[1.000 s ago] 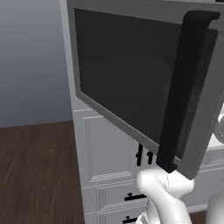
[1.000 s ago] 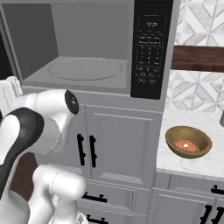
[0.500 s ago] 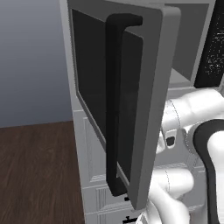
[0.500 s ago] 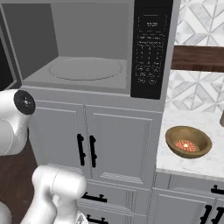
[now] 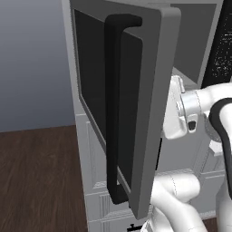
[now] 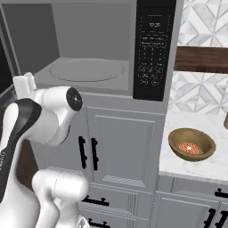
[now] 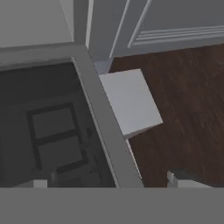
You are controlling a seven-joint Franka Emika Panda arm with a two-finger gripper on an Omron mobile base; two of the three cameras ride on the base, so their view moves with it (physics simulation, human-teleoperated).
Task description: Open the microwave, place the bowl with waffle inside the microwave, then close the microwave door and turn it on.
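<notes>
Grey panelled cabinet doors (image 6: 120, 151) with short black handles (image 6: 87, 153). Drawers (image 6: 191, 211) beneath a pale stone counter (image 6: 182, 162). Patterned tile wall (image 6: 205, 22), dark wood shelf (image 6: 200, 59). Dark wooden floor (image 5: 38, 176) under a grey wall (image 5: 31, 63).

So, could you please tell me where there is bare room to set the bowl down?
The microwave cavity is free: its round turntable lies bare between the grey walls and the control strip. The white counter is bare around the bowl. Left of the cavity it is crowded by the open microwave door and the arm.
</notes>
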